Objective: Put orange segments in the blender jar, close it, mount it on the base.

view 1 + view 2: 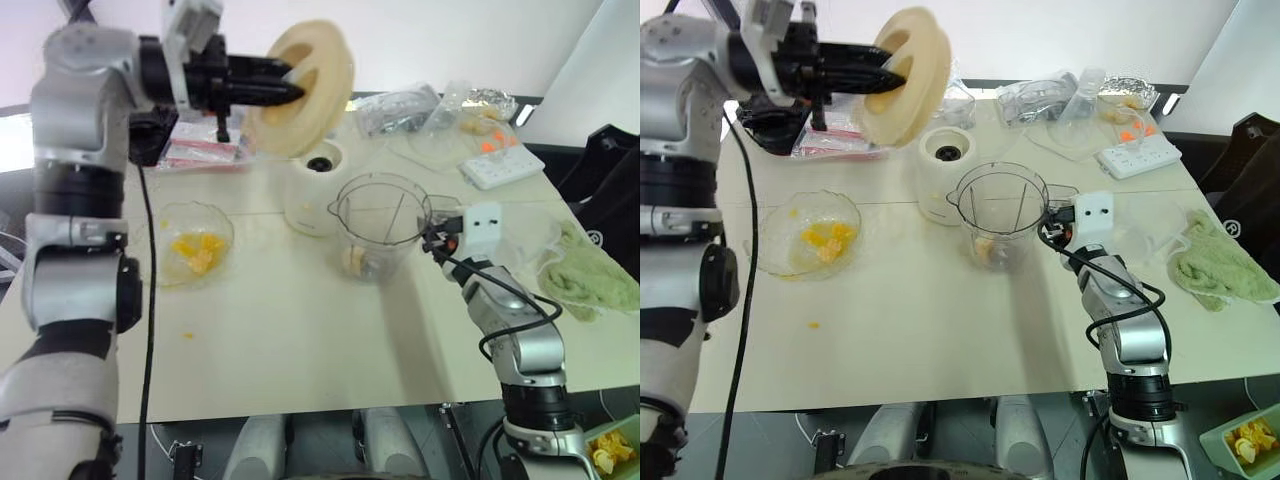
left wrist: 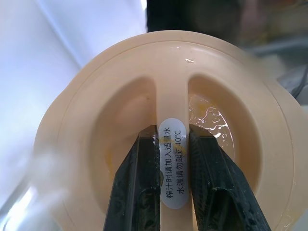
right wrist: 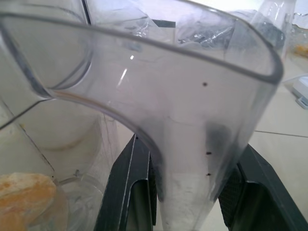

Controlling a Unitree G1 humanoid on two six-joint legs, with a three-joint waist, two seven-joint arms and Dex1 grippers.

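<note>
The blender jar (image 1: 380, 225) stands upright mid-table with orange segments (image 1: 352, 262) at its bottom. My right gripper (image 3: 187, 192) is shut on the jar's side handle (image 3: 192, 120), one finger pressed on each side. My left gripper (image 1: 298, 82) is shut on the centre rib of a round cream-yellow lid (image 1: 310, 90). It holds the lid on edge, high above the table and over the cream-white base (image 1: 315, 190), which sits just behind the jar. More orange segments (image 1: 197, 250) lie in a clear wavy dish (image 1: 165, 225) to the left.
A white power strip (image 1: 502, 165), clear plastic bags (image 1: 400, 105) and a red-and-white packet (image 1: 205, 150) line the far side. A green cloth (image 1: 590, 275) lies at the right edge. A small orange scrap (image 1: 187, 335) sits on the table in front of the dish.
</note>
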